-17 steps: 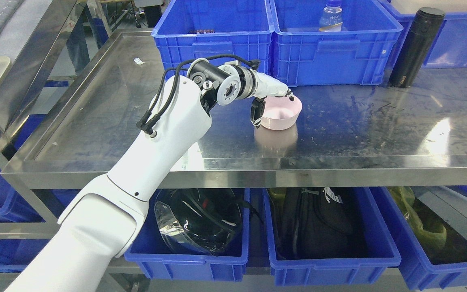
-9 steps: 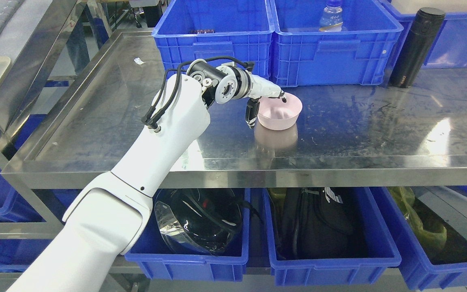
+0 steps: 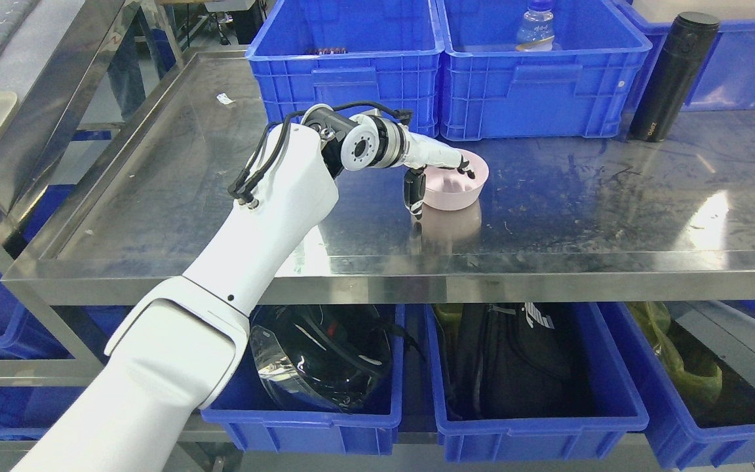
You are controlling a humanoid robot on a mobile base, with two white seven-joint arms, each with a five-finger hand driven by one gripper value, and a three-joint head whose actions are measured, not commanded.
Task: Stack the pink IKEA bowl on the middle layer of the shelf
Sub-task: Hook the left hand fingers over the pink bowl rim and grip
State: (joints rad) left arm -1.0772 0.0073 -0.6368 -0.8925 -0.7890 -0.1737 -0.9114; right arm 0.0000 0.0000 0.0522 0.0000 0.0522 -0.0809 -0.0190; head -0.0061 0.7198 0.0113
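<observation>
A pink bowl [image 3: 461, 194] stands upright on the steel shelf [image 3: 580, 223], near its middle. My left arm comes in from the lower left and reaches over the shelf. My left hand [image 3: 438, 187] straddles the bowl's left rim. Its fingers [image 3: 461, 168] dip inside the bowl and the dark thumb [image 3: 415, 195] is beside the outer wall, with the hand wide open around the rim. The bowl's base rests on the shelf, with its reflection below it. My right arm is out of view.
Two blue crates [image 3: 345, 65] [image 3: 541, 85] stand behind the bowl, one holding a water bottle [image 3: 535, 26]. A black flask [image 3: 672, 75] stands at the back right. Below, blue crates hold a black helmet [image 3: 322, 357] and a black bag [image 3: 515, 360].
The bowl stayed flat on the shelf. My hand stayed wide open, then lowered its fingers into the bowl and brought the thumb down beside the wall.
</observation>
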